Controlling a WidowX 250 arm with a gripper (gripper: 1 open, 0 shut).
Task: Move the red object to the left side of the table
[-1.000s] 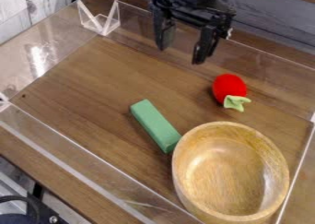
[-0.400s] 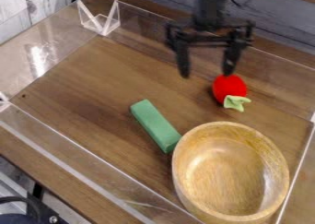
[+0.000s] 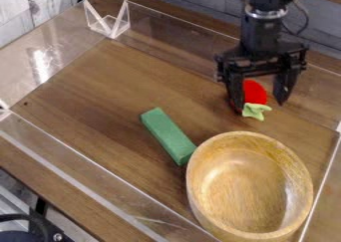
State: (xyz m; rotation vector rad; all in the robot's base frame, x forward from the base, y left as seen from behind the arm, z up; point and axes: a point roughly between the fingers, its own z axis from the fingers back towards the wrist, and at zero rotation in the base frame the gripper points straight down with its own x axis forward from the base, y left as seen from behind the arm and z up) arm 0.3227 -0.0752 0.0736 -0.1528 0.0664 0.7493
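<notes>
The red object [image 3: 254,91] is a small red toy fruit with a pale green leafy stem [image 3: 256,110]. It lies on the right side of the brown wood-grain table [image 3: 107,97]. My black gripper [image 3: 258,91] hangs over it, open. One finger [image 3: 229,89] stands left of the fruit and the other finger [image 3: 286,90] stands right of it, so the fruit sits between them. I cannot tell whether the fingertips reach the tabletop.
A green rectangular block [image 3: 170,134] lies near the middle, just left of a large wooden bowl [image 3: 249,183] at the front right. Low clear acrylic walls [image 3: 80,201] edge the table. A clear folded stand [image 3: 107,19] sits at the back left.
The gripper has travelled from the back middle to the right and forward, and now straddles the red object. It stayed open. The fruit, block and bowl have not moved.
</notes>
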